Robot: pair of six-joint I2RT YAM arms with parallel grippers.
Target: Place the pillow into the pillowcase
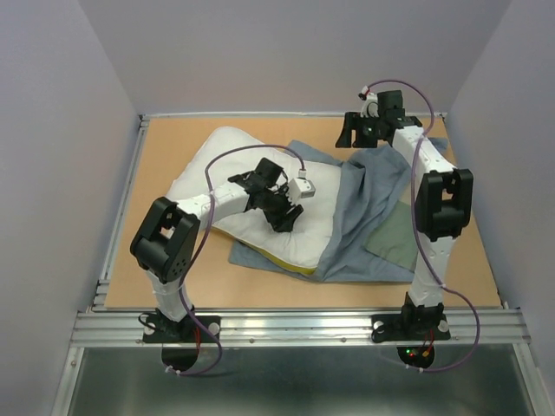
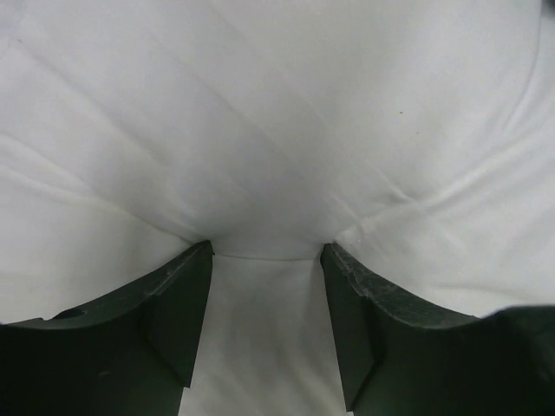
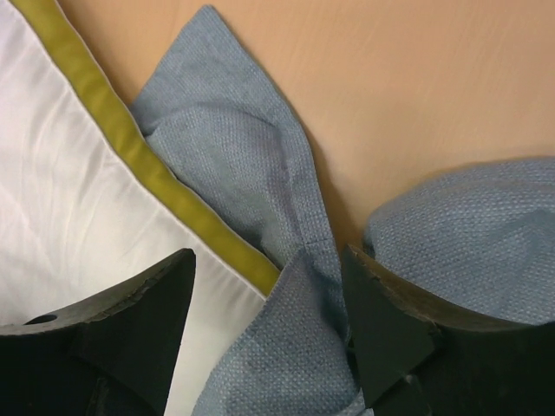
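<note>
The white pillow (image 1: 217, 165) lies on the table at centre left, its yellow band (image 1: 279, 263) showing along the near edge. Its right part rests on the grey-blue pillowcase (image 1: 368, 199), which is spread to the right with a green block (image 1: 395, 238) turned up. My left gripper (image 1: 284, 218) presses down into the pillow, open, with white cloth (image 2: 269, 130) bulging between its fingers (image 2: 173, 295). At the back right, my right gripper (image 1: 351, 139) stands open over a fold of the pillowcase (image 3: 225, 147), beside the pillow's corner (image 3: 78, 208) and yellow band (image 3: 130, 147).
The wooden table (image 1: 173, 282) is closed in by pale walls at the left, back and right. A metal rail (image 1: 295, 325) with both arm bases runs along the near edge. Bare wood (image 3: 416, 87) shows beyond the pillowcase at the back right.
</note>
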